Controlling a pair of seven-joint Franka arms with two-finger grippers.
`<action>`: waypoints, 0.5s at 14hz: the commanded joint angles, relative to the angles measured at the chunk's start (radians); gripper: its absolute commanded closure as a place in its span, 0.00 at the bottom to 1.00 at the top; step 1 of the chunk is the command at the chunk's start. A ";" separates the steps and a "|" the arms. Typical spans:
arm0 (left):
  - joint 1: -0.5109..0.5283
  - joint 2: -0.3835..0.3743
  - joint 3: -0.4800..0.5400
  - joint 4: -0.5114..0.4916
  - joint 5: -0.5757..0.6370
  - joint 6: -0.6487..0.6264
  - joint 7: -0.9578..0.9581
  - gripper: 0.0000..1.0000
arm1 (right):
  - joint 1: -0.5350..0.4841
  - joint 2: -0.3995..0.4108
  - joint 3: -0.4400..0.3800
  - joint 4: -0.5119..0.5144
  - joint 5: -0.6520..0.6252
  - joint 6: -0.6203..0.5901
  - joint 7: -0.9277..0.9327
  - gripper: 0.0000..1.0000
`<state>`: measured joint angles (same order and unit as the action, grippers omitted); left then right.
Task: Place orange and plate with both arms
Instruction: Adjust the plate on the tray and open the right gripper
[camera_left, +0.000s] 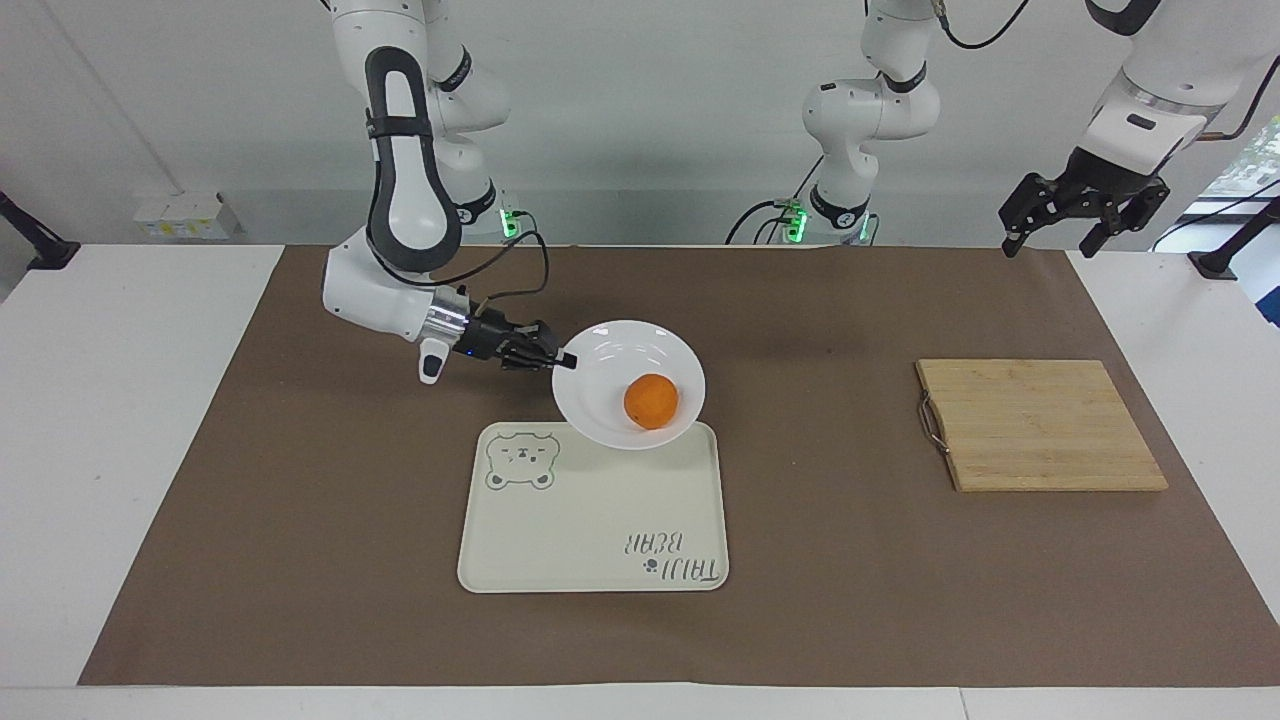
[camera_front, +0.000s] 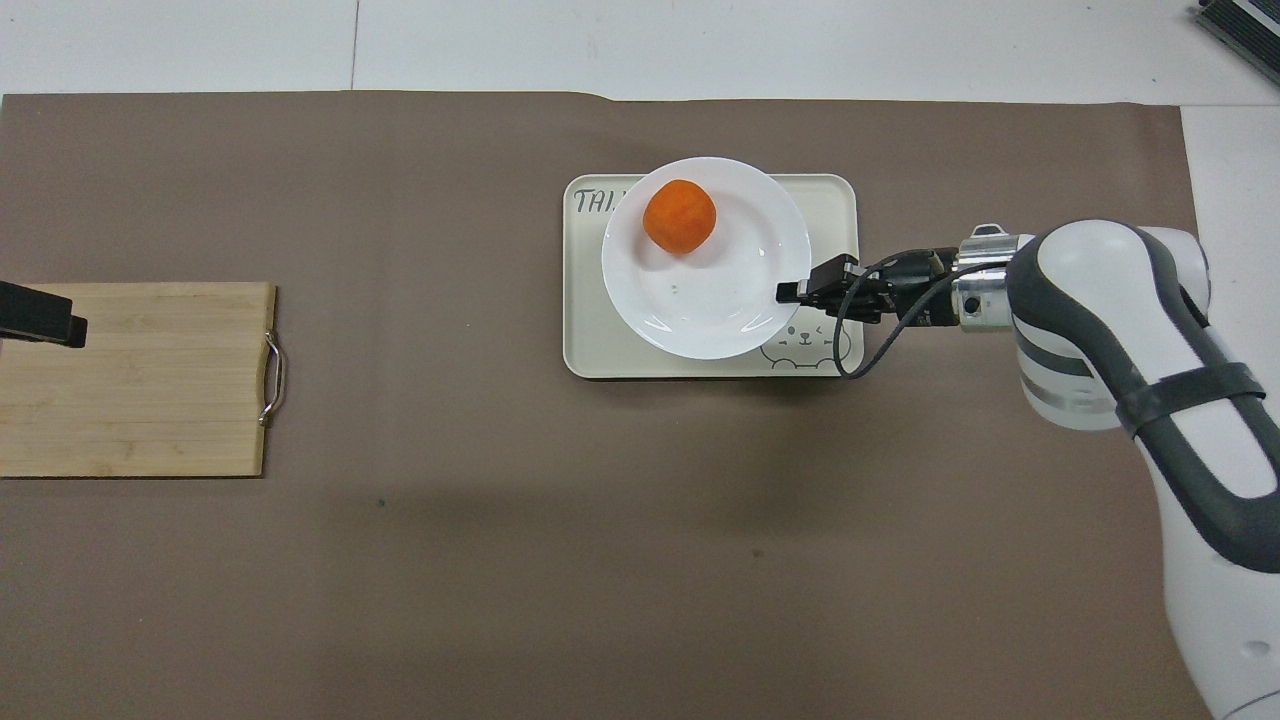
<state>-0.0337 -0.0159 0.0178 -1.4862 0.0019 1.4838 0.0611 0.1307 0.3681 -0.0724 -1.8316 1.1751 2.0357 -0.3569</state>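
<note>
In the facing view, the right tool (camera_left: 566, 361) is pinching the rim of the plate (camera_left: 615, 358) with its fingertips closed on it, holding the dish raised and tilted over the tray (camera_left: 594, 520) near the middle of the bench, with the orange (camera_left: 651, 401) sitting in the plate. The left tool (camera_left: 1083, 213) is waiting in the air with fingers spread open, over the left arm's end of the bench. In the overhead view, the right tool (camera_front: 790, 291) is gripping the plate's (camera_front: 720, 310) edge, the orange (camera_front: 679, 216) is lying in it, and the plate is covering much of the tray (camera_front: 600, 350), well apart from the cutting board (camera_front: 140, 378).
</note>
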 joint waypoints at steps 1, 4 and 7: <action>0.011 -0.024 -0.007 -0.026 0.006 0.001 -0.006 0.00 | -0.010 0.127 0.006 0.136 -0.012 -0.009 0.029 1.00; 0.011 -0.024 -0.007 -0.026 0.006 0.001 -0.006 0.00 | -0.010 0.178 0.006 0.158 -0.021 0.018 0.026 1.00; 0.011 -0.024 -0.007 -0.026 0.006 0.001 -0.006 0.00 | -0.008 0.184 0.006 0.156 -0.057 0.029 0.018 1.00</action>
<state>-0.0337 -0.0159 0.0178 -1.4862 0.0019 1.4838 0.0611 0.1293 0.5462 -0.0723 -1.7064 1.1569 2.0633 -0.3568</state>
